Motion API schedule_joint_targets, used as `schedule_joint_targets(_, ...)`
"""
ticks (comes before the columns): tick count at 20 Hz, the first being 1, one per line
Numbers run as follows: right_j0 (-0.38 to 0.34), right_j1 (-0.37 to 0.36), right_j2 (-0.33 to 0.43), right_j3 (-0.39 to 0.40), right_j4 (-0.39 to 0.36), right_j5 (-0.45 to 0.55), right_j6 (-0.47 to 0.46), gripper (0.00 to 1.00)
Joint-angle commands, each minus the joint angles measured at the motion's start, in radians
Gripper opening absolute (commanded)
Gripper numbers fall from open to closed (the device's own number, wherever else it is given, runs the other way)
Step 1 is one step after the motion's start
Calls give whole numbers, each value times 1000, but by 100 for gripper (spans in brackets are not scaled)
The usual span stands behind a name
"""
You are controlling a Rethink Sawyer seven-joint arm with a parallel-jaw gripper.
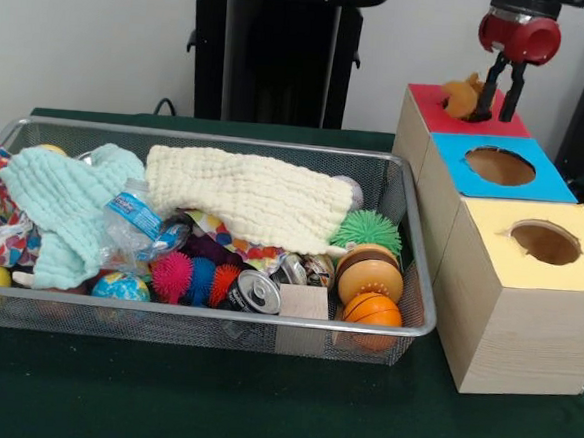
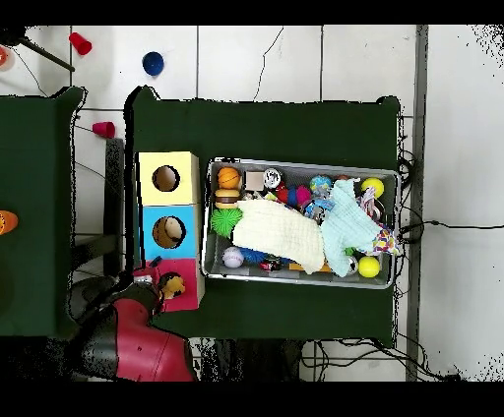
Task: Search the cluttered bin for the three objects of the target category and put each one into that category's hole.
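Note:
The wire mesh bin (image 1: pixel 227 139) stands on the green table, full of clutter; it also shows in the overhead view (image 2: pixel 295 163). A tan plush toy (image 1: pixel 463 96) sits on the red-topped box (image 1: pixel 429 116), over its hole; overhead it shows too (image 2: pixel 173 286). My gripper (image 1: pixel 494 115) hangs just right of that toy, fingers apart, nothing between them. The blue-topped box's hole (image 1: pixel 499 165) is beside it; overhead, something tan shows inside that hole (image 2: pixel 169 232). No other plush toy shows in the bin.
A yellow-topped box (image 1: pixel 543 242) stands nearest the camera. In the bin lie a cream cloth (image 1: pixel 253 196), a mint cloth (image 1: pixel 68 198), a green spiky ball (image 1: pixel 368 229), a can (image 1: pixel 255 292), a wooden block (image 1: pixel 304 302), an orange ball (image 1: pixel 373 310) and a water bottle (image 1: pixel 136 223).

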Motion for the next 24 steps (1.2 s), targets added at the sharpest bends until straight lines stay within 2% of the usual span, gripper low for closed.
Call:
schedule_joint_targets(1,-16,-153,10,-20,-6,191,102,100)
schedule_joint_targets(8,-80,-205,65,4,-16,156,68,100)
schedule_joint_targets(10,-115,-201,101,19,-25,118,56,100)
schedule_joint_targets(13,-134,-177,112,25,-42,91,53,100)
schedule_joint_targets(16,-79,-142,22,-1,-56,157,59,100)
schedule_joint_targets(20,-1,-54,-93,-47,-76,210,68,100)
schedule_joint_targets(24,3,13,-113,-43,-86,193,64,100)
